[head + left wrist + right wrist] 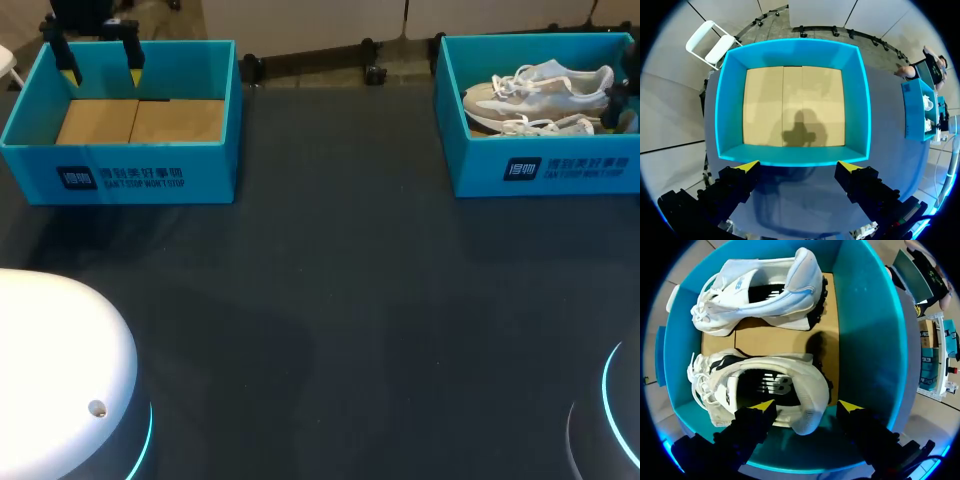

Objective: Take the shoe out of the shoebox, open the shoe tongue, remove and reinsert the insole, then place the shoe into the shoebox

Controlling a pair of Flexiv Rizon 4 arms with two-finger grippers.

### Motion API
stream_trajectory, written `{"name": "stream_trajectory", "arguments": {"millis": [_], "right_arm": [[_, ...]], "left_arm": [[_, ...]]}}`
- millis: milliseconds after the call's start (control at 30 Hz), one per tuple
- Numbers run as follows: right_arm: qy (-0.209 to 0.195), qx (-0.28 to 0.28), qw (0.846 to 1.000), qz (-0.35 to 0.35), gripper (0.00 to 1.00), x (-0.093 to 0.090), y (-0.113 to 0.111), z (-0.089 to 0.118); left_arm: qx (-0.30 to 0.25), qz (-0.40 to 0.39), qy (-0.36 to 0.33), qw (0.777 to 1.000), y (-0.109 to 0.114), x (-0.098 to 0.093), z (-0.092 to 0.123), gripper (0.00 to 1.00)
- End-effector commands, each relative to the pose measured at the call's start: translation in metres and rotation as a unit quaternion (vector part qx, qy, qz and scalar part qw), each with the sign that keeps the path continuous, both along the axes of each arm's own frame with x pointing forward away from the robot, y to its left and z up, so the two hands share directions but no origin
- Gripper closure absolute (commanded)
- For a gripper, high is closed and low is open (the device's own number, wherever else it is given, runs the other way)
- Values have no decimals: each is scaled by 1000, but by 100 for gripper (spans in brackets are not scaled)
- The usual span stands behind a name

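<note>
Two blue shoeboxes stand on the dark table (330, 300), well apart from each other. The left shoebox (120, 170) is at the far left and holds no shoe; only its brown cardboard floor (790, 110) shows inside. The left gripper (799, 167) hangs above this box, over its near wall. Its two yellow-tipped fingers (747, 166) are spread wide and hold nothing. The shadow of the gripper falls on the cardboard floor.

The right shoebox (545, 170) is at the far right of the table. Both white shoes are inside it, side by side on a cardboard floor, with the heels toward the same wall. One shoe (765, 382) has its opening turned up, so the dark insole (767, 385) with white print is visible, and its laces (697, 377) lie loose at the toe end. The other shoe (765, 292) also stands upright, and its dark sole touches the cardboard.

The right gripper (806, 410) is above this box, over the heel end of the nearer shoe. Its fingers (760, 407) are apart and do not clamp anything; the heel is under the gap between them.
</note>
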State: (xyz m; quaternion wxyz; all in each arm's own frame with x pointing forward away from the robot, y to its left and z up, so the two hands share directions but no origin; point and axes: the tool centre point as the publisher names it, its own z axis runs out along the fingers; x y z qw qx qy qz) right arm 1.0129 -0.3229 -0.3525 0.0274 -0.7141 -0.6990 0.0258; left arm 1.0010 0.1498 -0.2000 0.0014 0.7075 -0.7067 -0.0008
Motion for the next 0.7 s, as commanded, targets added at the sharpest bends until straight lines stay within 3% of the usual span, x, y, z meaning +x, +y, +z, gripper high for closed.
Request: {"name": "stream_trajectory", "arguments": {"millis": [33, 167, 233, 400, 433, 467, 500, 700], "right_arm": [[-1, 0, 1000, 1, 20, -1, 1, -7], [0, 5, 1000, -1, 20, -1, -1, -14], [3, 7, 1000, -3, 25, -1, -1, -19], [8, 9, 1000, -8, 58, -2, -2, -27], [8, 10, 1000, -9, 61, -2, -2, -27], [10, 11, 1000, -12, 76, -2, -2, -28], [10, 13, 1000, -16, 99, -2, -2, -29], [-7, 9, 999, -30, 100, -4, 0, -16]], "left_arm": [[0, 0, 0, 1000, 0, 0, 0, 0], [0, 0, 0, 1000, 0, 0, 0, 0], [0, 0, 0, 1000, 0, 0, 0, 0], [0, 0, 0, 1000, 0, 0, 0, 0], [0, 0, 0, 1000, 0, 0, 0, 0], [0, 0, 0, 1000, 0, 0, 0, 0], [0, 0, 0, 1000, 0, 0, 0, 0], [0, 0, 0, 1000, 0, 0, 0, 0]]}}
